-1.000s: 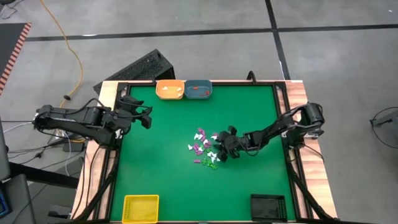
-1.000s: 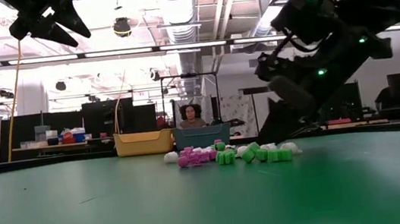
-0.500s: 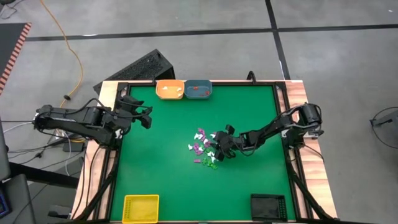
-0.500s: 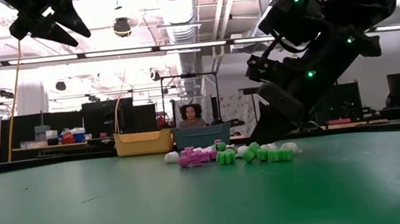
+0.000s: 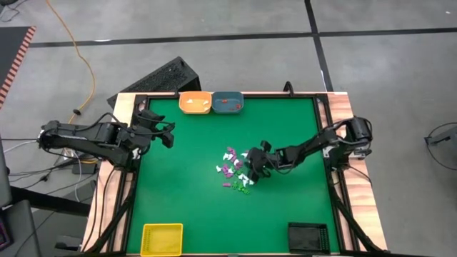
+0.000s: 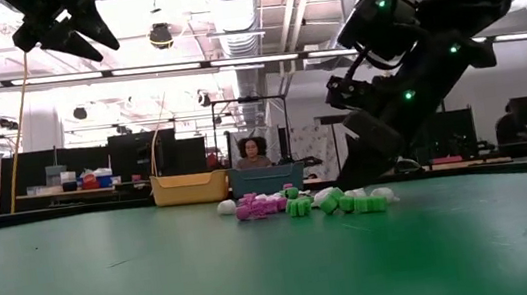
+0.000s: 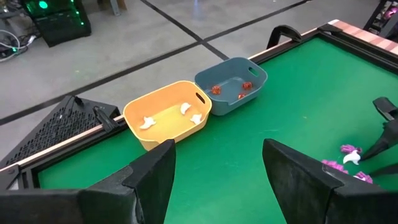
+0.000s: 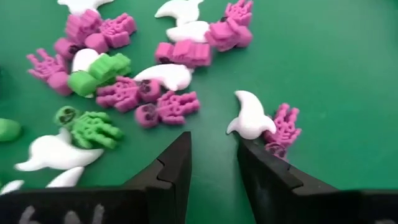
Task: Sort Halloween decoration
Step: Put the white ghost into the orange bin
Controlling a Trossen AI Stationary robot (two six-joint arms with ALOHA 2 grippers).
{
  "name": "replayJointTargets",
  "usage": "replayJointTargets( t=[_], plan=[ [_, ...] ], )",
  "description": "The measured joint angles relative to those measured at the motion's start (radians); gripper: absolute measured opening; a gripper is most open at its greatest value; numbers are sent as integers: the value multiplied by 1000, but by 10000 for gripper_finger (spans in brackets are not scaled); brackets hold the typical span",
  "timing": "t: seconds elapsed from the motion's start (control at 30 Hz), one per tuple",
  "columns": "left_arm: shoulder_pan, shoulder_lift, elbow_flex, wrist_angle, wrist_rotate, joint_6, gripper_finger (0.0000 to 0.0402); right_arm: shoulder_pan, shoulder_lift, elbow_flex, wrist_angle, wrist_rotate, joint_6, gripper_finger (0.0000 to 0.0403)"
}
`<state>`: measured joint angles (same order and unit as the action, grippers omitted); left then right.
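i have the right gripper (image 8: 213, 163) half open, empty, beside a white ghost (image 8: 250, 117), which i must straddle and pinch next.

Halloween decoration (image 5: 235, 171), loose cluster of tiny white ghosts (image 8: 250, 116), purple skeletons (image 8: 166, 108) and green skeletons (image 8: 87, 127), lying flat mid-tabletop, a few white and orange-red pieces already lying in trays at the far edge
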<state>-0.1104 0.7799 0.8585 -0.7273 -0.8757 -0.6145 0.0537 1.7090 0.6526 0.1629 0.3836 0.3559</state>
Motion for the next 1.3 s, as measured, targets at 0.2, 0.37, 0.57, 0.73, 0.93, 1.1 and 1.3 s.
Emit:
replayJointTargets(
  t=[0.2,0.37,0.57,0.73,0.93,1.1,1.3],
  plan=[
    [0,0,0,0,0,-6,231,-63,1,0,24,2,-57,150],
    [0,0,0,0,-1,-11,231,-100,3,-1,59,6,-125,150],
    [0,0,0,0,-2,-19,231,-142,6,-4,160,-41,-222,150],
    [0,0,0,0,-2,-29,231,-155,6,-4,176,-64,-328,159],
    [0,0,0,0,-1,-30,231,-176,7,55,130,-132,-495,171],
    [0,0,0,0,-2,-30,231,-214,8,155,22,-247,-637,169],
    [0,0,0,0,-3,-33,231,-274,7,174,-45,-381,-664,168]
  ],
)
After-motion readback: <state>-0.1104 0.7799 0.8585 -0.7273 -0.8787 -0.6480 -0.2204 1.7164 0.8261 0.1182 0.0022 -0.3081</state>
